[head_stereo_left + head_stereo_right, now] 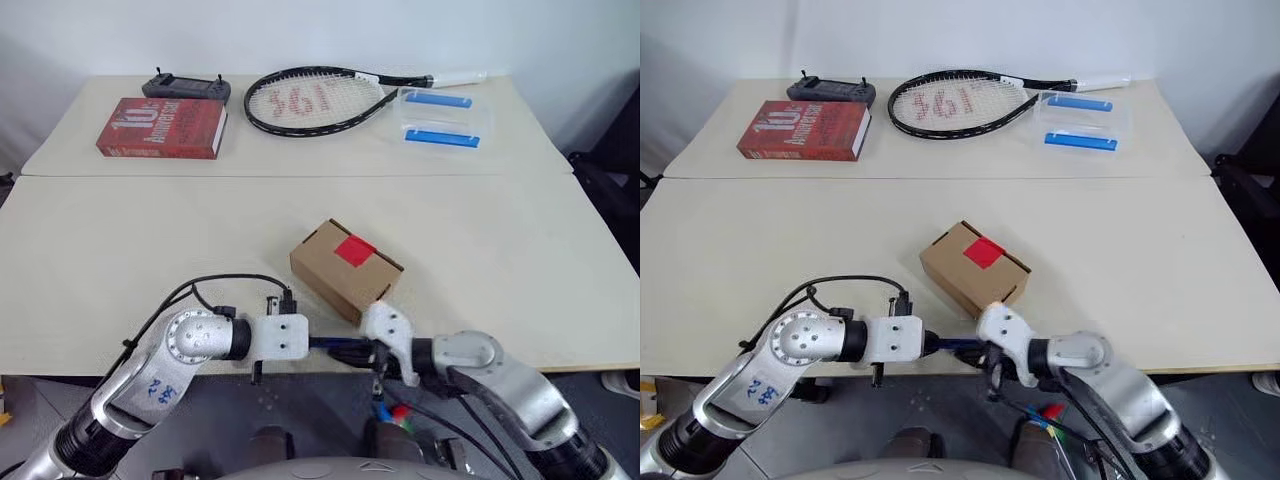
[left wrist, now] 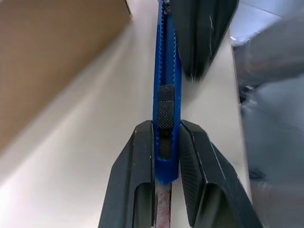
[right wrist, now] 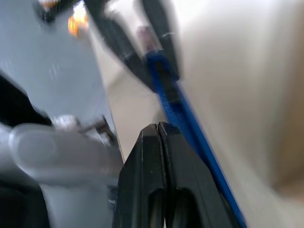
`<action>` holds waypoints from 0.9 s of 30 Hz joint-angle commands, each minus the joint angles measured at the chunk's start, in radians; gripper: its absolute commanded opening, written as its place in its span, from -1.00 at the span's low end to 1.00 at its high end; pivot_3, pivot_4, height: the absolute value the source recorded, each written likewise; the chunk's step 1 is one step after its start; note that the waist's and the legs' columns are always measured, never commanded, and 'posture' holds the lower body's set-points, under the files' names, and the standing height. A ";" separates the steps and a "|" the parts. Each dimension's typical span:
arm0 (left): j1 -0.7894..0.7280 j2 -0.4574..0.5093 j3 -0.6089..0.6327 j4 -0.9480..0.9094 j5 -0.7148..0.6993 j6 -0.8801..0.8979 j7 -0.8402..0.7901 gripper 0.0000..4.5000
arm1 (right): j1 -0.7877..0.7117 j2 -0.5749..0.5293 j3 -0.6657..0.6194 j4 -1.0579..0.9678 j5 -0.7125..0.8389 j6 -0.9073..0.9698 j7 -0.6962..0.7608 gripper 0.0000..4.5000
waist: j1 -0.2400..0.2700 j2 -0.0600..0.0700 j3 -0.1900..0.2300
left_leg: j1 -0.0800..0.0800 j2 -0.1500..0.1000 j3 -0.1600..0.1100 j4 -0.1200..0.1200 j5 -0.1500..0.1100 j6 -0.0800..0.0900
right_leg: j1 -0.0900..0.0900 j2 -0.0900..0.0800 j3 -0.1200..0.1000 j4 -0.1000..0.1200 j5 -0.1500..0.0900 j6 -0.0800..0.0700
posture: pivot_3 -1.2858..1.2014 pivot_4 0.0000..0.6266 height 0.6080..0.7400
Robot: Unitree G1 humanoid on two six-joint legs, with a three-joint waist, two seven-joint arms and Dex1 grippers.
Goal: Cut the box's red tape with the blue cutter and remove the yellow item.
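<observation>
The brown box (image 1: 345,268) stands closed near the table's front edge, and the red tape (image 1: 355,250) is stuck across its top seam. Just in front of the box, over the table edge, my left gripper (image 2: 166,130) is shut on the blue cutter (image 2: 165,71), which points toward my right gripper (image 3: 159,127). The right gripper's fingers are pressed together, shut on nothing, and the cutter (image 3: 190,128) runs right alongside them. The yellow item is at the far left, below the table edge.
On the far table lie a red book (image 1: 160,128), a black controller (image 1: 186,88), a racket (image 1: 315,100) and clear containers with blue strips (image 1: 440,118). The front edge of the near table (image 1: 560,365) runs just under both grippers.
</observation>
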 commanded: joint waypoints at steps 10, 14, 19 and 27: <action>0.119 0.001 0.251 0.181 -0.033 -0.845 0.110 -0.82 | 0.187 -0.408 -0.428 -0.063 1.309 0.201 -0.565 0.77 | 0.003 0.001 0.001 | 0.000 0.000 0.001 0.000 -0.002 0.001 | 0.002 -0.001 -0.002 -0.002 0.000 0.000 | 0.03 -0.52 1.00; 0.054 -0.042 0.222 0.196 0.016 -0.852 0.135 -0.82 | 0.112 -0.423 -0.316 -0.049 1.434 0.076 -0.706 1.00 | -0.002 0.001 0.001 | 0.001 0.000 0.002 0.001 -0.001 0.001 | 0.002 -0.001 -0.002 -0.001 0.001 0.001 | 0.03 -0.52 1.00; 0.000 -0.080 0.198 0.218 0.051 -0.832 0.148 -0.82 | 0.010 -0.376 -0.216 -0.055 1.434 -0.002 -0.801 1.00 | 0.000 0.001 0.001 | 0.001 0.001 0.003 0.001 -0.001 0.000 | 0.001 0.000 -0.002 -0.002 0.001 0.002 | 0.03 -0.52 1.00; -0.030 -0.110 0.187 0.228 0.090 -0.803 0.171 -0.82 | -0.120 -0.344 -0.099 -0.021 1.434 -0.002 -0.913 1.00 | 0.001 0.001 0.001 | -0.001 0.001 0.002 0.001 -0.001 0.001 | 0.001 0.000 -0.003 -0.003 0.002 0.002 | 0.03 -0.52 1.00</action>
